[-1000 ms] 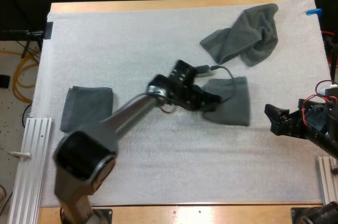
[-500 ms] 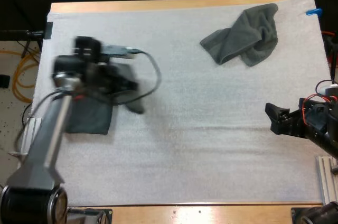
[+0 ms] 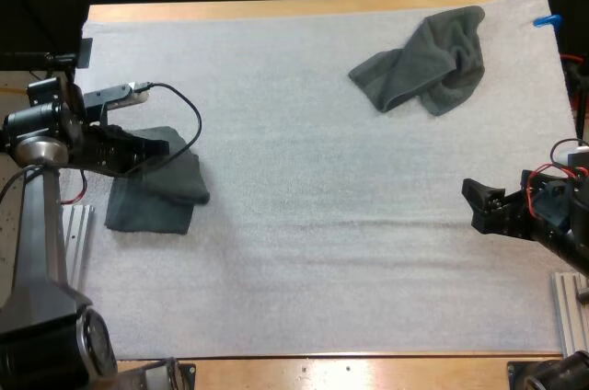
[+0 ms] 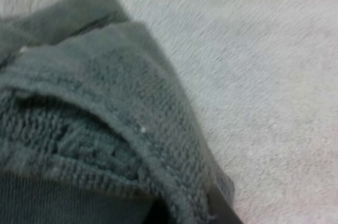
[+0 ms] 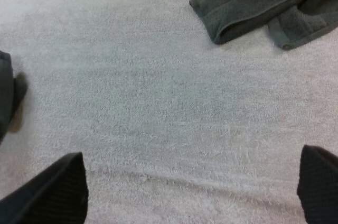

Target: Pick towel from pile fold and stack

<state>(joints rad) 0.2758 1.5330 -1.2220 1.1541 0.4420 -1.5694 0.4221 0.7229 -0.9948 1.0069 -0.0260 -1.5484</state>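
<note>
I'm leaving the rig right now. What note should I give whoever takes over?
Left gripper: shut on a folded towel, held askew over the stack towel at the mat's left side.
Right gripper: open, over bare mat near the right edge.
Crumpled towel: at the far right.
Done: one towel folded and at the stack.
Left: release and square it, then fold and stack the crumpled towel.

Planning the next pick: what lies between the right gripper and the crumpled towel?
Only bare white mat. The high view shows nothing lying between the right gripper and the crumpled towel, and the right wrist view agrees.
</note>
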